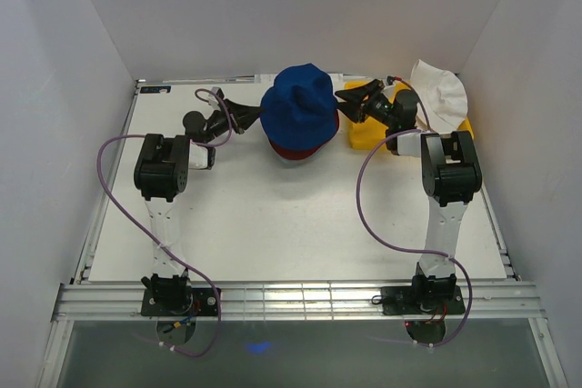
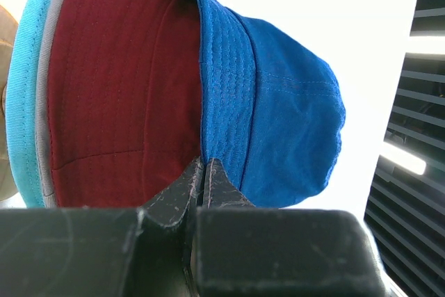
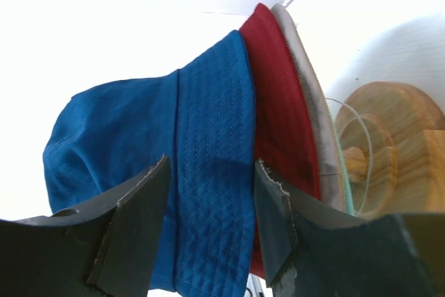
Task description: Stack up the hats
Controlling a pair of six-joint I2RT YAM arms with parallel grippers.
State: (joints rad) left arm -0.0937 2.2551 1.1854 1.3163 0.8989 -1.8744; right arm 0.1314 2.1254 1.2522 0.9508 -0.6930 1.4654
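Observation:
A blue hat (image 1: 300, 97) tops a stack at the back middle of the table, over a dark red hat (image 1: 296, 150). In the left wrist view the blue hat (image 2: 278, 102) lies on the red hat (image 2: 118, 81), with grey (image 2: 50, 67) and teal (image 2: 28, 88) brims below. My left gripper (image 2: 205, 163) is shut on the blue brim's edge at the stack's left side (image 1: 255, 118). My right gripper (image 3: 212, 172) stands open at the stack's right side (image 1: 348, 102), one finger on each side of the blue brim (image 3: 208, 172). A white hat (image 1: 441, 93) lies at the back right.
A yellow tray (image 1: 362, 138) sits under the right wrist, partly beneath the white hat. The wooden stand (image 3: 393, 123) shows under the stacked hats in the right wrist view. White walls close in the table at the back and both sides.

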